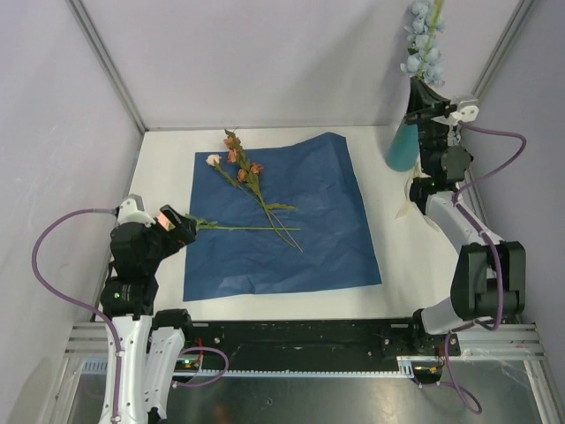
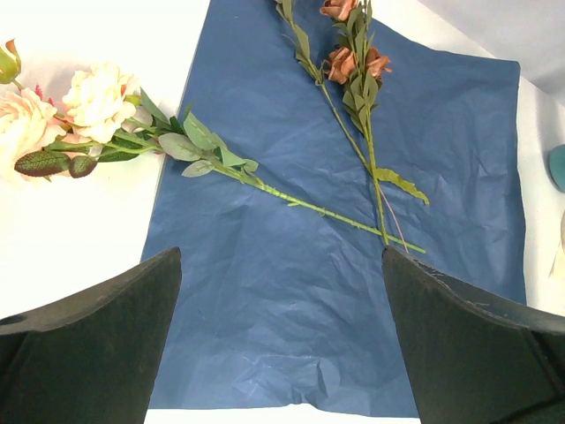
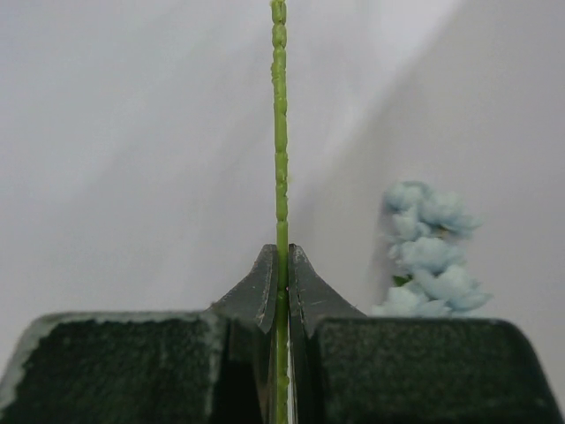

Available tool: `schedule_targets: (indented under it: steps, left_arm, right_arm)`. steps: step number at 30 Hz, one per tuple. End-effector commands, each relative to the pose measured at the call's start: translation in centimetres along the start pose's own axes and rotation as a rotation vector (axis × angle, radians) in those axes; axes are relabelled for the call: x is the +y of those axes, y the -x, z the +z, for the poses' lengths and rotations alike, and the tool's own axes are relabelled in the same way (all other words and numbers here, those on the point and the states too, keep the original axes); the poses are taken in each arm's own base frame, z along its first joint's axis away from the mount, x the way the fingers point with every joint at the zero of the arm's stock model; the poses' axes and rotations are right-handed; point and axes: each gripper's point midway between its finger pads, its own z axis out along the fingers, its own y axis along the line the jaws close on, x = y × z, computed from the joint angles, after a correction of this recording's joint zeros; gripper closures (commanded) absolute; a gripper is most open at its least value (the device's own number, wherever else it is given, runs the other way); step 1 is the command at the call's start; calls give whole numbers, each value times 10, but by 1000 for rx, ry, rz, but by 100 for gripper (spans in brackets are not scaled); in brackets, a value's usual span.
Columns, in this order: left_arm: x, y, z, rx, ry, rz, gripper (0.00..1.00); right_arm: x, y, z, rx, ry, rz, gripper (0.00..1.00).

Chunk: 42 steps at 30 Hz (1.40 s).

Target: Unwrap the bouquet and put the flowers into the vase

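1. Left black-and-white jointed arm (image 1: 132, 291): elbow folded, wrist low at the near left, angled right and inward.
2. Left black two-finger gripper (image 1: 181, 227) (image 2: 281, 256): jaws spread wide, both padded fingers (image 2: 106, 336) at the bottom corners of the wrist view.
3. Right black-and-white jointed arm (image 1: 481, 274): stretched to the far right, forearm steep, wrist raised high.
4. Right black two-finger gripper (image 1: 424, 113) (image 3: 282, 265): jaws pinched tight on a thin green stem (image 3: 280, 132), which runs straight between the fingertips.
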Motion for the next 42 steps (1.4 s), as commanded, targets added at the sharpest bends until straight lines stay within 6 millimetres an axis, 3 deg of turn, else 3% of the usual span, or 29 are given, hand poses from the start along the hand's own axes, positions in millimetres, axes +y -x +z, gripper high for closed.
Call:
schedule_targets:
  steps: [1,10,16,34,42]
  left_arm:
    - [-6,16,-4,-39,-15,-11,0]
    - [-3,16,-1,-31,-1,-19,0]
    - [-1,16,1,-24,3,-26,1]
    - [7,16,7,-8,39,-46,0]
    - [9,14,9,5,42,-50,0]
  right_arm:
    - [-37,29,1,-208,-26,10,100]
    - [-94,-4,15,-200,-26,-89,100]
    - [-116,-26,22,-184,-27,-131,100]
    - [-135,-26,61,-290,-46,-160,100]
    - [-143,-50,67,-287,-63,-148,100]
